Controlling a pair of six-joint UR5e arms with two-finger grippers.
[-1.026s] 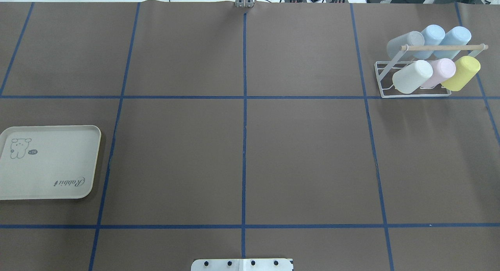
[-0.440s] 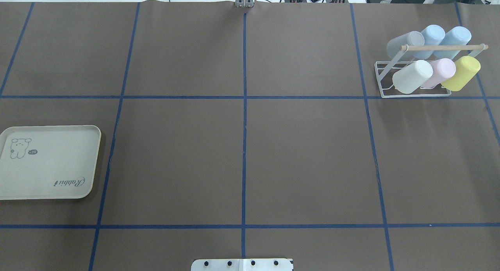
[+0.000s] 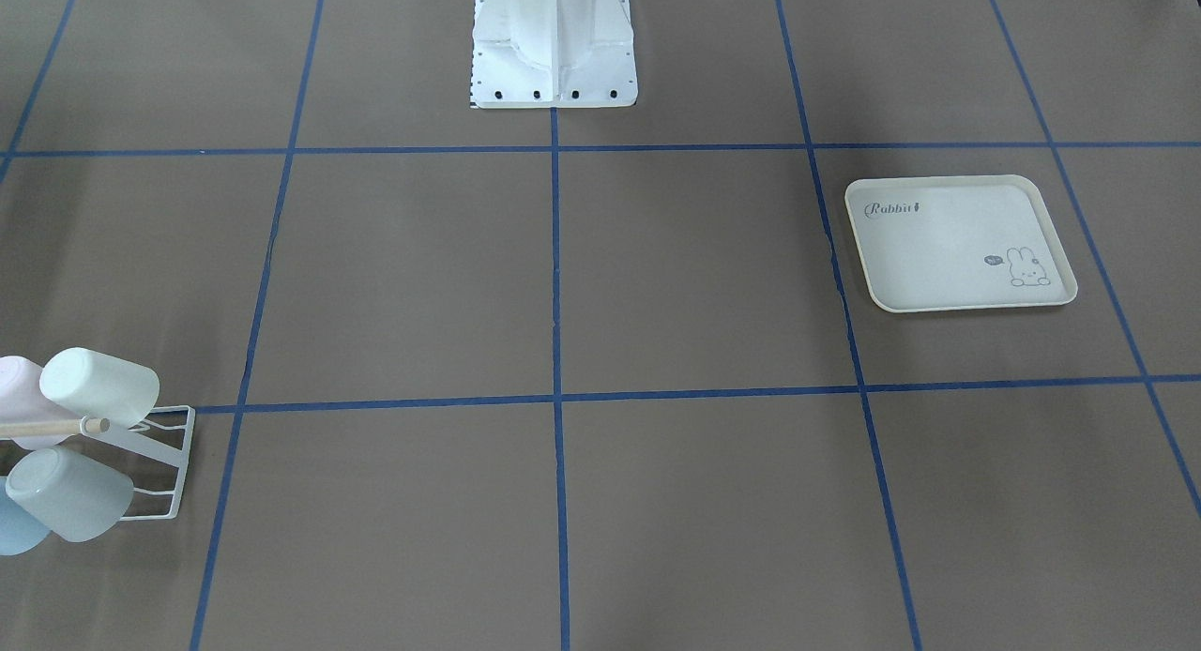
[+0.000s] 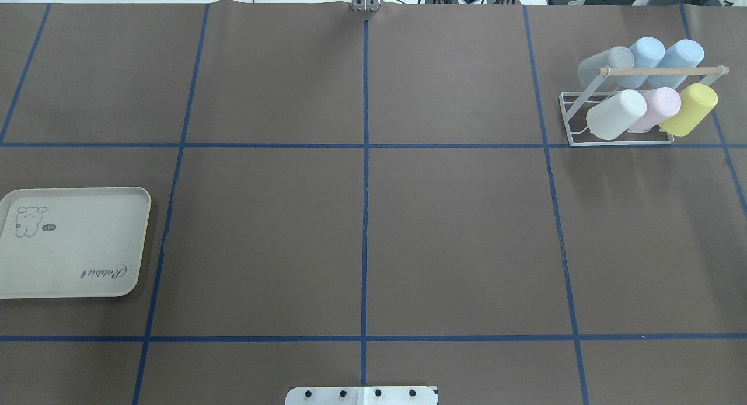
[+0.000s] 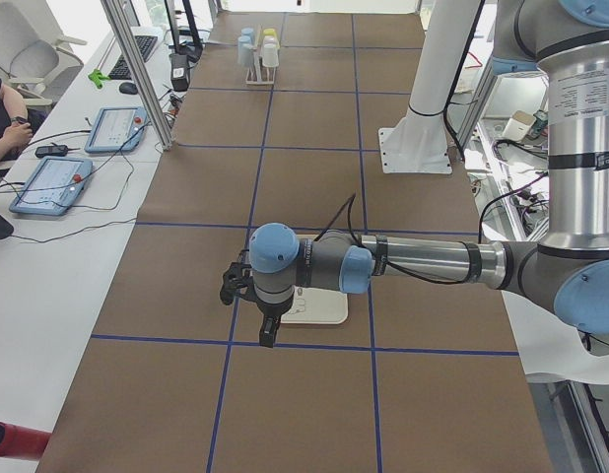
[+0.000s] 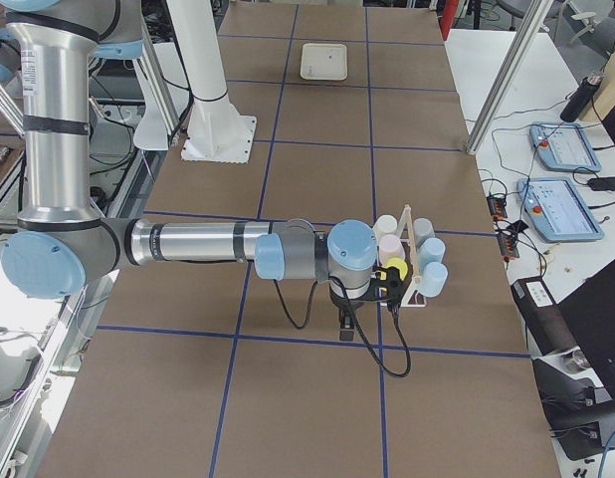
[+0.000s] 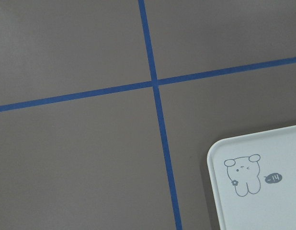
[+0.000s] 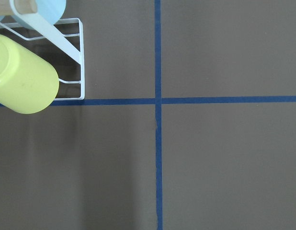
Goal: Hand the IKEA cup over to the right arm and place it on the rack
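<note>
left gripper [image 5: 268, 333], right gripper [image 6: 344, 324] only in side views; both open; cups [image 4: 617, 114] on rack [image 4: 659, 71].

The bench [image 4: 455, 236] is covered in brown paper, marked into large squares by blue tape [image 4: 365, 218]. A cream tray [image 4: 70, 259] lies flat near its left edge, just beside a tape line. A white wire rack [image 4: 565, 114] stands in the far right corner, its near edge along a tape line. A white base plate [image 4: 362, 396] sits mid-bench at the robot's side.
</note>
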